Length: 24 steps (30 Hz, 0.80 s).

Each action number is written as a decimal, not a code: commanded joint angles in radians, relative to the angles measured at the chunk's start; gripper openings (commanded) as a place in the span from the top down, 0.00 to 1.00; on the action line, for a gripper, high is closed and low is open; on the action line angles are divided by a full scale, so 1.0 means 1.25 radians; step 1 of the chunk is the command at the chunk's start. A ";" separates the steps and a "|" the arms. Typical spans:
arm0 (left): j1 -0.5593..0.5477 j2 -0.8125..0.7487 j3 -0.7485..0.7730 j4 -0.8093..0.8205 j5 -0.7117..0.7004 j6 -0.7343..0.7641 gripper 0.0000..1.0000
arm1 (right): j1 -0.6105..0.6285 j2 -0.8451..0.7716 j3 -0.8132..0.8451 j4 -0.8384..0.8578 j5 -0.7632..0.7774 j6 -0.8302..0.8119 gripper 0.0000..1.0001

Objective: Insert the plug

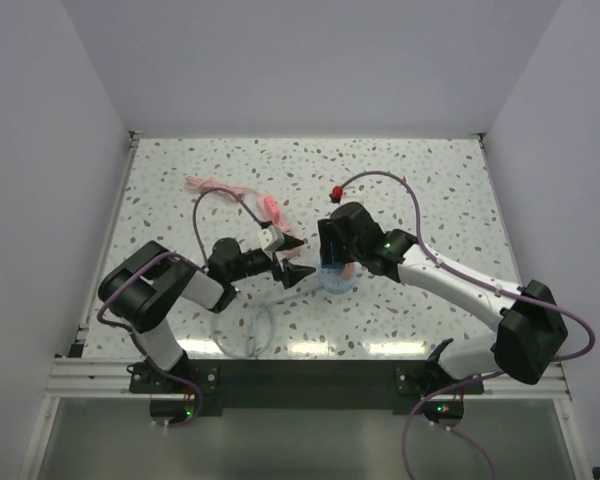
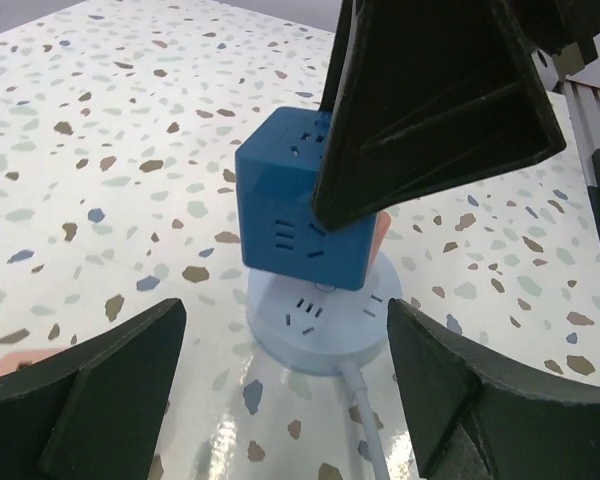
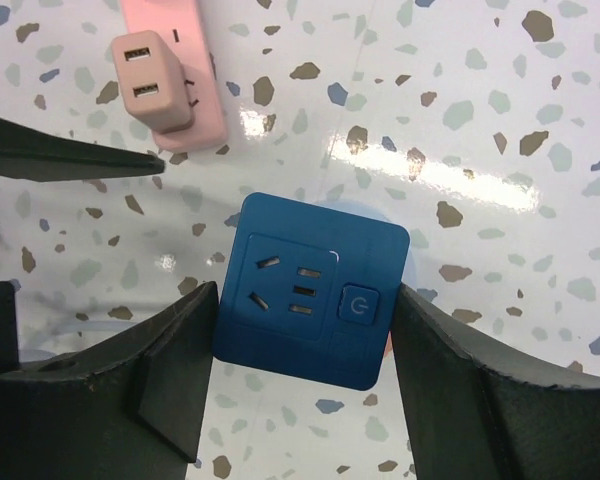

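blue cube plug (image 3: 310, 300) in the air above round socket (image 2: 320, 325), not seated, press likely left; right gripper (image 3: 305, 305) clamps it, left gripper (image 2: 285, 315) open, empty.

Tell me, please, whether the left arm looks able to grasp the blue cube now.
Probably not: the right gripper clamps the blue cube, one finger covering the side facing the left gripper.

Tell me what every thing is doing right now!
blue cube, in the air above the round socket, gripped from both sides.
round socket, lying flat, below the cube.
pink charger, plugged into the pink power strip.
left tool, open and empty.
right tool, shut on the blue cube.
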 commanded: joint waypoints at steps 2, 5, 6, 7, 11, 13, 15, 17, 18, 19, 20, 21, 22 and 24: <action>0.005 -0.090 -0.077 0.115 -0.090 0.030 0.12 | 0.049 -0.021 0.025 -0.012 0.117 0.031 1.00; 0.004 -0.169 -0.104 0.011 -0.177 0.030 0.09 | 0.094 -0.019 0.024 -0.017 0.172 0.053 1.00; 0.004 -0.190 -0.110 -0.028 -0.222 0.018 0.08 | 0.102 -0.017 0.021 -0.012 0.179 0.057 1.00; 0.005 -0.208 -0.118 -0.048 -0.234 0.018 0.08 | 0.115 -0.015 0.014 -0.002 0.185 0.062 1.00; 0.004 -0.304 -0.134 -0.136 -0.295 0.004 0.07 | 0.129 -0.012 -0.002 0.019 0.204 0.086 1.00; 0.004 -0.323 -0.131 -0.195 -0.339 -0.010 0.06 | 0.136 -0.011 -0.015 0.025 0.217 0.101 1.00; 0.004 -0.348 -0.130 -0.234 -0.376 -0.026 0.05 | 0.138 -0.015 -0.029 0.038 0.237 0.122 1.00; 0.004 -0.366 -0.129 -0.252 -0.392 -0.031 0.05 | 0.138 -0.012 -0.041 0.053 0.248 0.144 1.00; 0.004 -0.373 -0.129 -0.269 -0.401 -0.034 0.05 | 0.140 -0.010 -0.042 0.052 0.254 0.150 1.00; 0.005 -0.380 -0.128 -0.276 -0.407 -0.036 0.05 | 0.141 -0.005 -0.044 0.053 0.258 0.155 1.00; 0.005 -0.391 -0.128 -0.282 -0.412 -0.039 0.04 | 0.142 0.001 -0.045 0.054 0.262 0.164 1.00; 0.004 -0.397 -0.129 -0.293 -0.413 -0.039 0.04 | 0.143 0.005 -0.045 0.060 0.264 0.166 1.00; 0.002 -0.402 -0.129 -0.298 -0.414 -0.040 0.04 | 0.143 0.008 -0.045 0.063 0.265 0.169 1.00; 0.004 -0.414 -0.131 -0.308 -0.417 -0.040 0.04 | 0.143 0.017 -0.045 0.070 0.266 0.174 1.00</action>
